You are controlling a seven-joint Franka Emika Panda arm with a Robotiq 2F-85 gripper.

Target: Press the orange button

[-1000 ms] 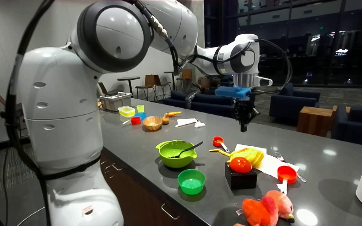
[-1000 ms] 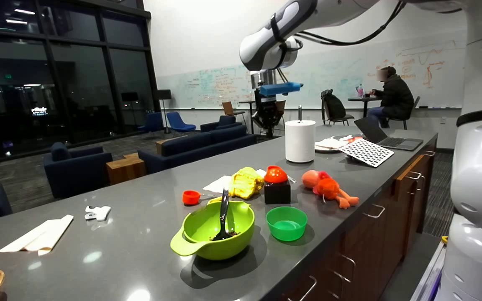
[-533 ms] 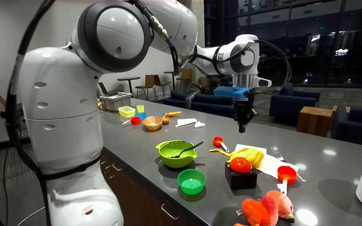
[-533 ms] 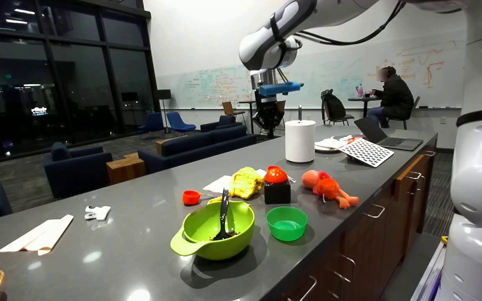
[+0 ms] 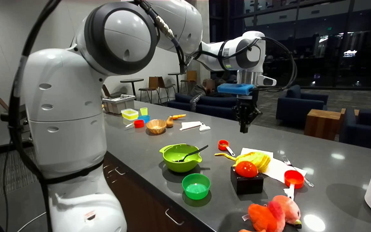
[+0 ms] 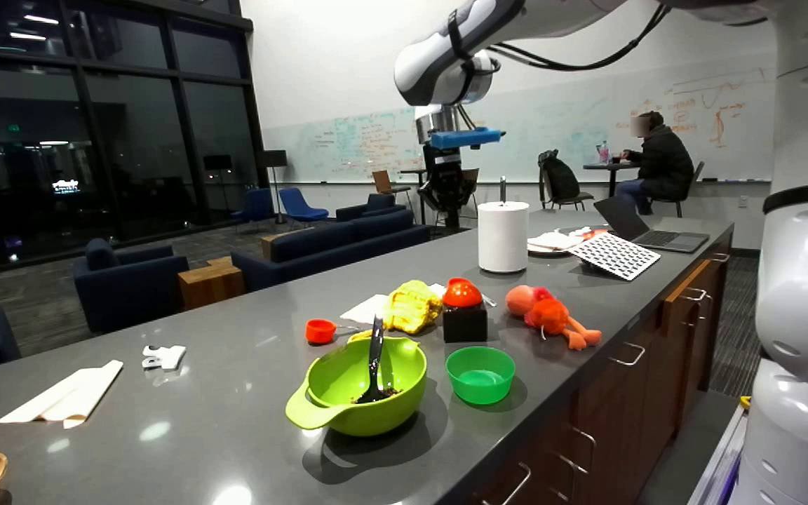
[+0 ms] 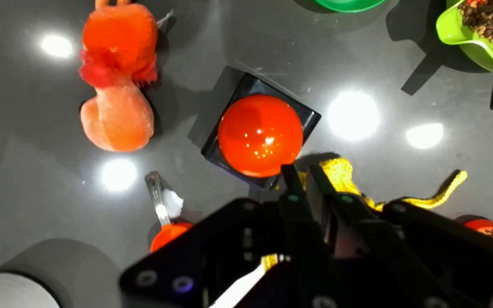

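Clearly, the tool (image 7: 303, 172) hangs nearly closed over the bench (image 5: 219, 174), gripping nothing, presumably as a blunt poker. In an exterior view the orange button (image 5: 246, 169), a glossy dome, faces up from its black box (image 5: 248, 185), likely for straight pushing, right of the translucent green bowl (image 5: 196, 194), nearer than the knobbly yellow knit (image 5: 258, 159).

Glare dots the counter (image 6: 221, 393) — windows (image 6: 137, 133) dark

The wrist (image 5: 251, 52) rises, lifting the tool (image 5: 243, 129)
In both exterior views, wrist, tool and blue block (image 6: 466, 138) sit a little higher and nearer the left edge than they did half a second ago
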